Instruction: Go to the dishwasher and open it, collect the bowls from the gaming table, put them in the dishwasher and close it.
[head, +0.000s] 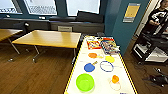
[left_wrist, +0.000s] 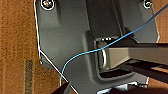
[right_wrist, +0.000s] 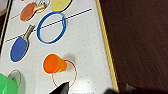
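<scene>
Plastic bowls are seen on the gaming table (head: 82, 58): green bowl (head: 85, 82) at seven o'clock, orange bowl (head: 115, 79) at five. Both are probably light and slippery; the rims are best gripped. Finger positions cannot be told.

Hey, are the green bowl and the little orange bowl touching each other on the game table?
Apart. The head view shows bare white tabletop between the green bowl and the orange bowl.
</scene>
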